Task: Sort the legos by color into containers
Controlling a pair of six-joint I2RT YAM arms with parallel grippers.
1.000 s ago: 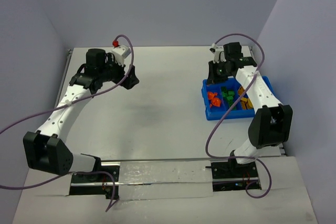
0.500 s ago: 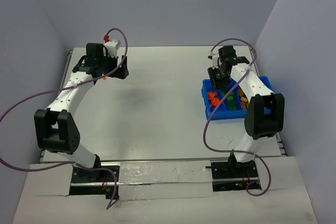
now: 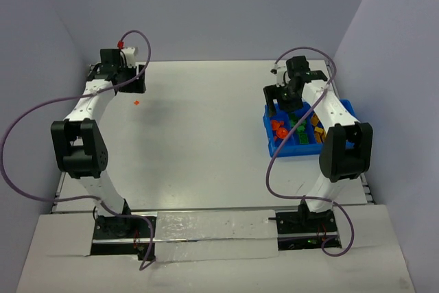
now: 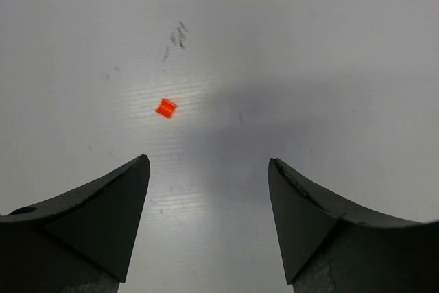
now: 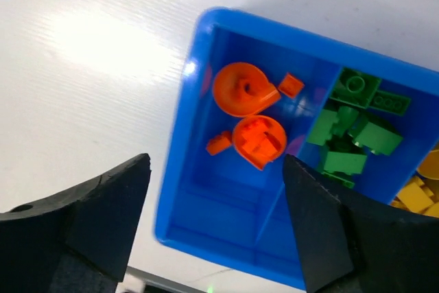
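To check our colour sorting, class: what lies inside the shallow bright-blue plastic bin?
Visible: orange plastic pieces, two round; small green plastic bricks; yellow bricks at the picture's edge. The right gripper covers part of the bin there.

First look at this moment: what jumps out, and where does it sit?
The bright-blue bin on the right side of the white table draws the eye, with sorted legos in its compartments and the open right gripper above the orange ones. Across the table on the left side, one lone orange lego lies just ahead of the open left gripper.
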